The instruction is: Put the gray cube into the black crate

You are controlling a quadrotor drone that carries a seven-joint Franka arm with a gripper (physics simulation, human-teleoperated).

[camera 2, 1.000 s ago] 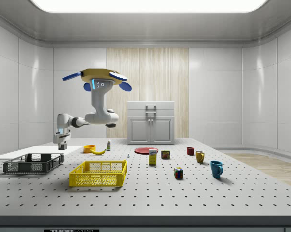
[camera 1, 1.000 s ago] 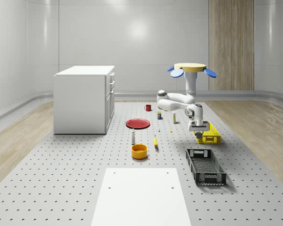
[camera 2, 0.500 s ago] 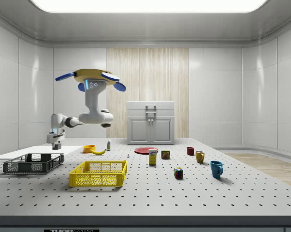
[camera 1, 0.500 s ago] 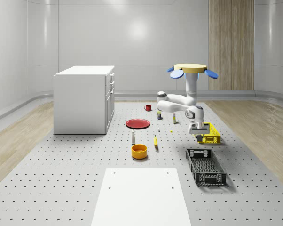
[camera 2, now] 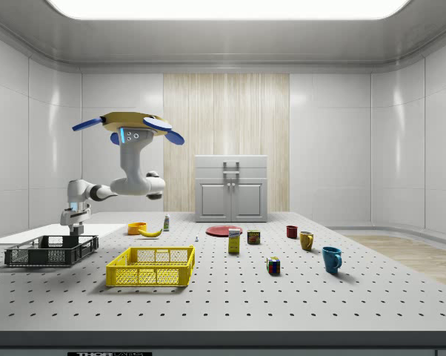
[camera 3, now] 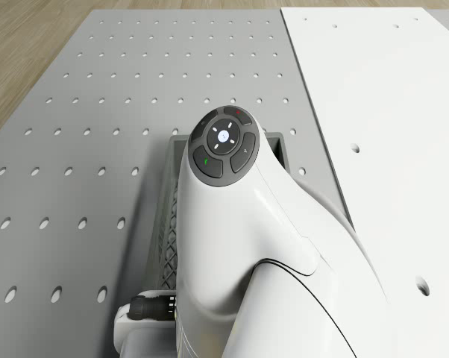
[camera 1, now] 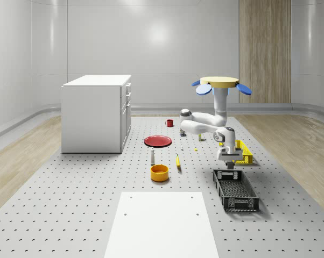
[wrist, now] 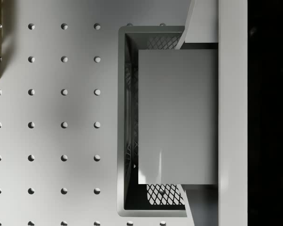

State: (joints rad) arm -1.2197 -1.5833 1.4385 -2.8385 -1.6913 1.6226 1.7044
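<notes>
The hand (camera 1: 230,167) grips the gray cube (wrist: 177,116) between its fingers (wrist: 192,21), hanging just above the far end of the black crate (camera 1: 236,188), whose long axis runs toward the whole-scene camera. The drone (camera 1: 220,83) hovers over the tabletop (camera 1: 70,188) beyond the crate.

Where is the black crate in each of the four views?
Whole-scene view: black crate on the table, lower right, under the tool.
Side view: far left, below the tool.
Drone view: its mesh wall beneath the arm.
Wrist view: its rim behind the gray cube.
Landmark: yellow crate beside it; the drone hovers nearby.
</notes>
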